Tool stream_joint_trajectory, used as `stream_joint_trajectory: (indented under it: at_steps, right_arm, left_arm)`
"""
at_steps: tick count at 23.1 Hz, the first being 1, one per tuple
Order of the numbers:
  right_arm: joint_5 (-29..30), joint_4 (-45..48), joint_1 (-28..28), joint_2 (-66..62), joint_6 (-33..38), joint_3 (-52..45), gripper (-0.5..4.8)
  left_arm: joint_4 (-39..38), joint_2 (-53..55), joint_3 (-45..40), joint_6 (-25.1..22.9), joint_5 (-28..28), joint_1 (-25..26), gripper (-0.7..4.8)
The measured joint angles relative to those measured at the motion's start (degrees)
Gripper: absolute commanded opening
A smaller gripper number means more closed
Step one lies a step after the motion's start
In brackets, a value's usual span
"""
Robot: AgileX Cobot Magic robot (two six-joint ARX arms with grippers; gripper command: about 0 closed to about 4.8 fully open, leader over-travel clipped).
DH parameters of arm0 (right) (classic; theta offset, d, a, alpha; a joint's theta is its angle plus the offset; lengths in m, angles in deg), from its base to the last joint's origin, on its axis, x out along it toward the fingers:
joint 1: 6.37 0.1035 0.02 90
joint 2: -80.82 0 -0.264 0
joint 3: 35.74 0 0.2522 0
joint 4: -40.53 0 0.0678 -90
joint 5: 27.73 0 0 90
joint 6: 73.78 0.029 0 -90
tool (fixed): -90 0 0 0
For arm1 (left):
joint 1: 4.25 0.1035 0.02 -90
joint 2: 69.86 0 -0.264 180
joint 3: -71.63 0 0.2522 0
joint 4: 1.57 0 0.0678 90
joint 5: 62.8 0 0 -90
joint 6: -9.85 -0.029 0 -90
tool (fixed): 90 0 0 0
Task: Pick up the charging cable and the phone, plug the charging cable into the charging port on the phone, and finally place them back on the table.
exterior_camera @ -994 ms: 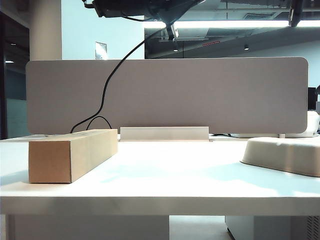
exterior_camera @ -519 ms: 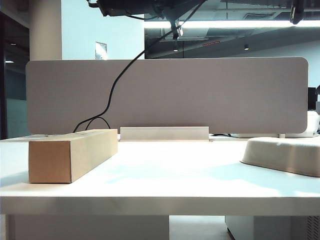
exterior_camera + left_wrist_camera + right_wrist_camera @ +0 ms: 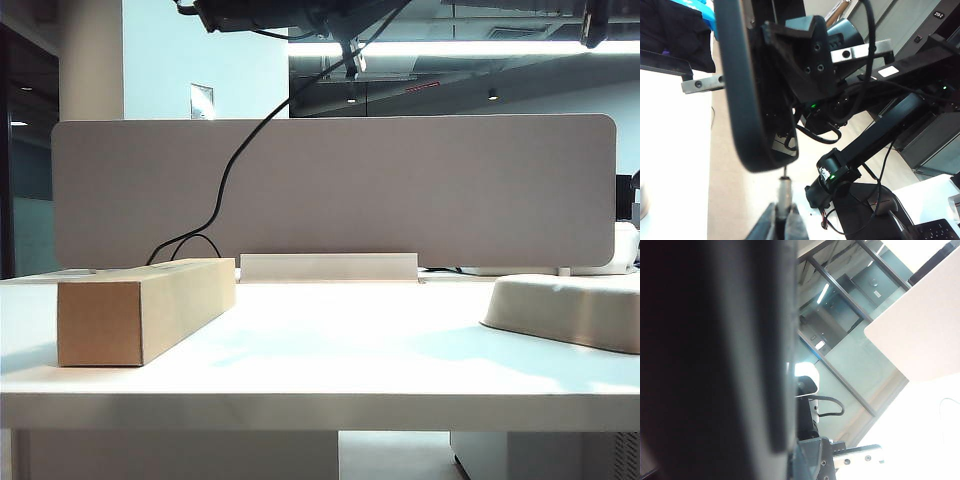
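1. The exterior view sits low, about level with the table (image 3: 300, 370) top, and looks straight across it at the grey partition (image 3: 330, 190). The box (image 3: 140, 310) and tray (image 3: 570, 305) lie near; both arms are cropped at the upper edge.
2. The left wrist view looks along its closed left gripper (image 3: 782, 224), which pinches the plug (image 3: 784, 192), at the phone (image 3: 747, 85) close ahead, with the other arm (image 3: 875, 140) beyond.
3. The right wrist view is pressed against the phone (image 3: 715, 355), a dark blur filling half the picture; the right gripper itself is not visible.
4. Both wrist views share the phone; the exterior view shares the cable (image 3: 235, 160).
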State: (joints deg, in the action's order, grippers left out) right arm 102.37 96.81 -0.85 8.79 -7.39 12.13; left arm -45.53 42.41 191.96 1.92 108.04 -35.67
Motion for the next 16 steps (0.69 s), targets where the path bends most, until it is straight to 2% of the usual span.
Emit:
stream_joint_trajectory:
  at_steps: [16]
  right_arm:
    - [0.1,-0.4,0.0,0.0,-0.1,0.0,-0.02]
  left_arm:
    - [0.2,0.0,0.0,1.1,0.4,1.3,-0.06]
